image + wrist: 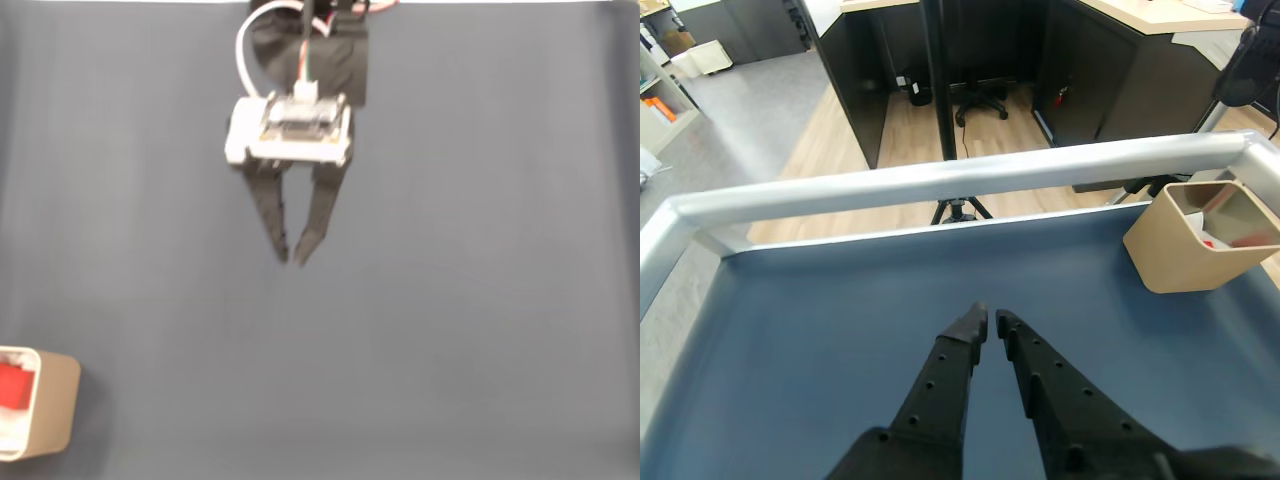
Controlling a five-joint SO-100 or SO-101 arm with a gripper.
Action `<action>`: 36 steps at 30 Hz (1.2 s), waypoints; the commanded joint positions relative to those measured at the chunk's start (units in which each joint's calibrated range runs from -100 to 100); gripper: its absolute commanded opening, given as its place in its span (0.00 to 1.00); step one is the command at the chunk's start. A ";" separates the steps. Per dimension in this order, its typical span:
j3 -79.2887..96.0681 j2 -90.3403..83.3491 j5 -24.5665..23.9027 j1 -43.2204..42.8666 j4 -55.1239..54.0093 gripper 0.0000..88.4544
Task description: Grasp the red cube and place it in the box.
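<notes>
No brand, label or writing can be read on anything in either view.

In the fixed view the claw [294,260] hangs over the upper middle of the blue-grey table [480,300], its two dark fingers drawn together so the tips nearly meet, with nothing between them. The wrist view shows the same: the claw [990,323] points toward the far rail with only a thin gap at the tips.

The box [50,415] sits at the lower left edge of the fixed view, partly cut off by the frame. The red cube [15,388] lies inside it, against the white interior. In the wrist view the box [1185,255] stands at the far right, just beside the silver rail [960,180] that borders the table, and only a small speck of the red cube [1208,243] shows inside.

The box is well apart from the claw, and bare table lies between them and to the right in the fixed view.

The wrist view adds what the fixed view lacks: the raised metal rail along the far and left edges, and beyond it a wood floor, dark desks, an office chair [980,98] and a tripod [958,210].
</notes>
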 commanded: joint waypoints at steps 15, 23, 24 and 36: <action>40.73 -36.34 2.15 -2.66 0.43 0.00; 52.41 -46.91 1.66 -2.87 6.58 0.00; 53.32 -47.95 1.47 -2.80 8.13 0.00; 55.51 -52.71 -1.22 -3.65 31.09 0.00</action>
